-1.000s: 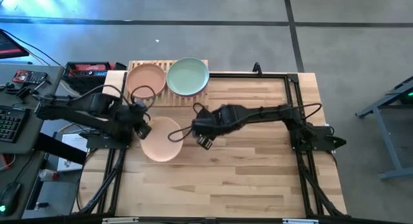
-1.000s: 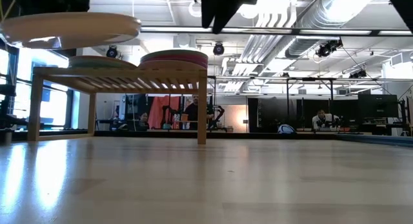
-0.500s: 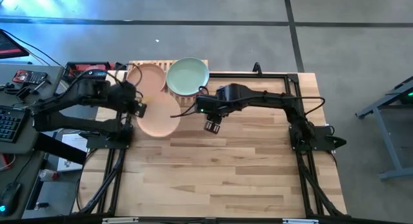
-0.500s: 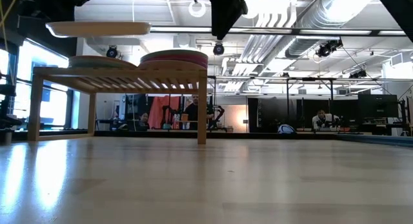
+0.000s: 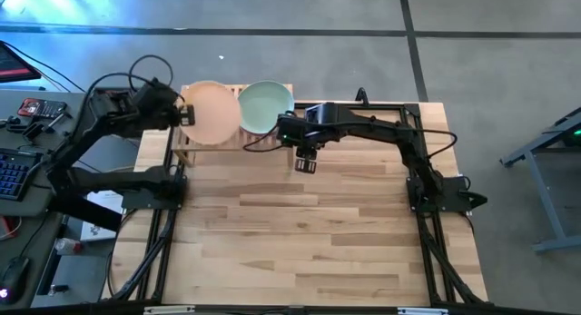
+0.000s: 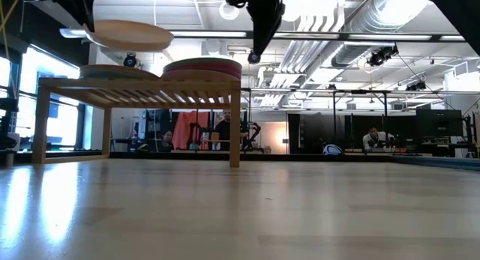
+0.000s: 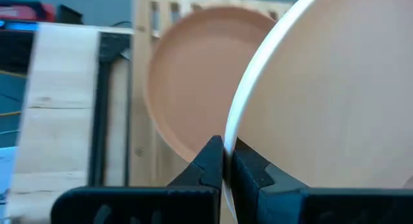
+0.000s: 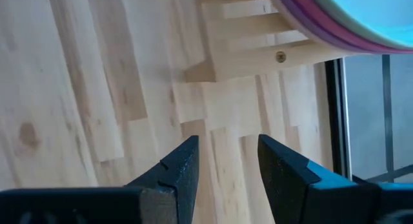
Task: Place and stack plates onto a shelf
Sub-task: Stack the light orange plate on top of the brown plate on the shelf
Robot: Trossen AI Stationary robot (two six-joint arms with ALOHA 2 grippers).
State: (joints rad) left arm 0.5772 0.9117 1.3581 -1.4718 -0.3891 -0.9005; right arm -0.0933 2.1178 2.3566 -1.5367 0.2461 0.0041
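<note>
The shelf [image 5: 263, 141] stands at the table's far left on its legs. On it rest two stacks of plates: the left one topped by a peach plate [image 7: 193, 88], the right one by a mint green plate [image 5: 266, 106] over magenta and purple ones [image 8: 335, 30]. My left gripper [image 5: 184, 115] is shut on a cream plate [image 5: 214, 113] held above the left stack [image 6: 116, 71]. My right gripper [image 5: 305, 161] hangs open over the bare tabletop, just off the shelf's near right corner [image 8: 258, 56], with nothing between its fingers. My left gripper pinches the cream plate's rim [image 7: 227, 137] between its two fingers [image 7: 210, 158], at the edge toward the table's left. The fingers come from the left, slanting down. The plate [image 6: 127, 35] is lifted clear above the left stack, slightly tilted.
A side desk with a keyboard and tools [image 5: 23, 124] lies left of the table. Black frame rails [image 5: 413, 152] run along the table's edges. Bare butcher-block tabletop [image 5: 309, 242] spreads across the near half. People [image 6: 223, 129] sit in the room beyond.
My left gripper has carried the cream plate up and toward the table's far edge, from over the tabletop to over the shelf's left stack, turning as it went. My right gripper has moved toward the far edge and slightly right, rolling its wrist, still open.
</note>
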